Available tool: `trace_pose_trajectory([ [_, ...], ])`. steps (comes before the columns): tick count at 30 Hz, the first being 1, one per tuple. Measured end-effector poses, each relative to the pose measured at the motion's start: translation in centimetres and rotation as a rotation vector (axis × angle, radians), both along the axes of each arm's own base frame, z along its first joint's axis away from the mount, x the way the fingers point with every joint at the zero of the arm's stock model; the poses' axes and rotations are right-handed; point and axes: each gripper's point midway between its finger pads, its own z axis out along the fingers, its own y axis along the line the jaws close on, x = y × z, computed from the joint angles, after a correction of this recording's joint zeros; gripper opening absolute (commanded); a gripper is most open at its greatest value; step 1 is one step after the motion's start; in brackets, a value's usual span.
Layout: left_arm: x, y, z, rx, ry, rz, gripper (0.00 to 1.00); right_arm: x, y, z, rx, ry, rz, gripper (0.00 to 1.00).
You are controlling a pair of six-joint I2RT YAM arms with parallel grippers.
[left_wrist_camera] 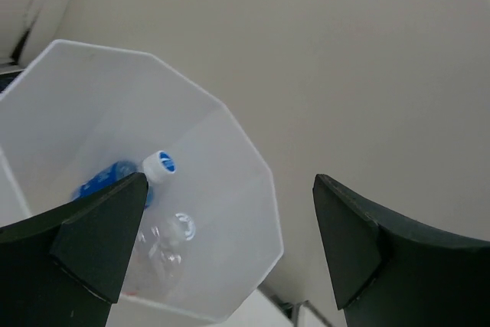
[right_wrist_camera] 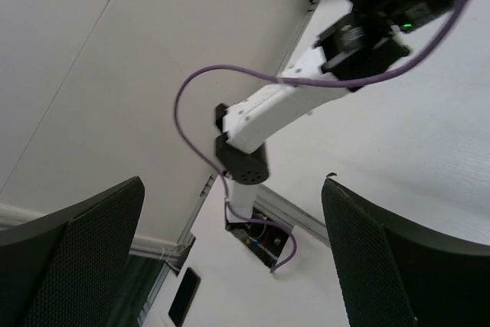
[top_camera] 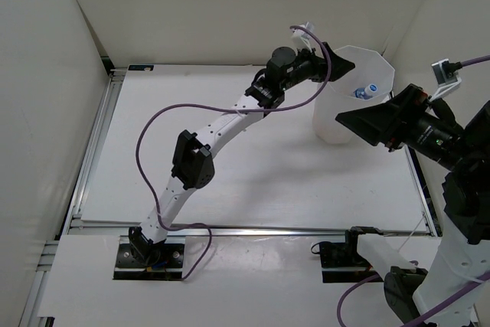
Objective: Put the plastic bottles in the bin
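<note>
The white faceted bin [top_camera: 331, 122] stands at the far right of the table. Inside it lies a clear bottle with a blue cap [top_camera: 368, 90]. In the left wrist view the bin [left_wrist_camera: 243, 189] holds the blue-capped, blue-labelled bottle [left_wrist_camera: 158, 166] and a clear bottle [left_wrist_camera: 162, 244] below it. No orange bottle shows clearly. My left gripper [top_camera: 328, 60] hangs over the bin's left rim, open and empty [left_wrist_camera: 230, 185]. My right gripper [top_camera: 360, 124] is just right of the bin, open and empty [right_wrist_camera: 233, 185].
The left arm [top_camera: 222, 124] stretches diagonally across the table, trailing a purple cable [top_camera: 153, 124]. White walls close in on the back and sides. Metal rails [top_camera: 96, 135] edge the table. A dark phone-like object [right_wrist_camera: 184, 296] lies beyond the table's near edge.
</note>
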Motion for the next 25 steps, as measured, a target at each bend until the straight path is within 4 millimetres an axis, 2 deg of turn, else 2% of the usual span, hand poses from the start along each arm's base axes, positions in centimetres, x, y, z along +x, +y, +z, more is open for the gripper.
trace_pose_trajectory([
  [3, -0.1, 1.6, -0.2, 0.102, -0.023, 0.043, 1.0, 1.0, -0.8, -0.5, -0.017, 0.009, -0.075, 0.99],
  [6, -1.2, 5.0, 1.1, 0.218, -0.07, 0.114, 1.0, 2.5, -2.9, -1.4, -0.051, 0.038, -0.244, 0.99],
  [11, -4.7, 14.1, 6.5, 0.321, -0.158, 0.304, 1.0, 3.9, -7.9, -3.9, -0.139, 0.112, -0.57, 0.99],
  [14, -6.5, 19.4, 9.5, 0.355, -0.206, 0.438, 1.0, 4.6, -10.1, -5.4, -0.198, 0.175, -0.689, 0.99],
  [16, -7.5, 23.0, 10.3, 0.391, -0.21, 0.55, 1.0, 5.5, -11.1, -6.4, -0.227, 0.22, -0.74, 0.99],
  [18, -8.3, 26.4, 9.5, 0.433, -0.192, 0.65, 1.0, 6.7, -11.6, -8.4, -0.256, 0.284, -0.762, 0.99],
  [19, -8.8, 28.4, 7.9, 0.479, -0.167, 0.698, 1.0, 7.0, -11.6, -9.9, -0.273, 0.33, -0.756, 0.99],
  [21, -10.0, 32.1, 3.7, 0.58, -0.109, 0.782, 1.0, 7.3, -11.3, -13.2, -0.306, 0.438, -0.726, 0.99],
  [23, -11.1, 35.6, -0.7, 0.702, -0.049, 0.862, 1.0, 7.7, -11.1, -15.1, -0.321, 0.496, -0.703, 0.99],
  [25, -12.0, 39.1, -4.2, 0.796, 0.006, 0.955, 1.0, 7.9, -10.8, -16.1, -0.327, 0.53, -0.685, 0.99],
])
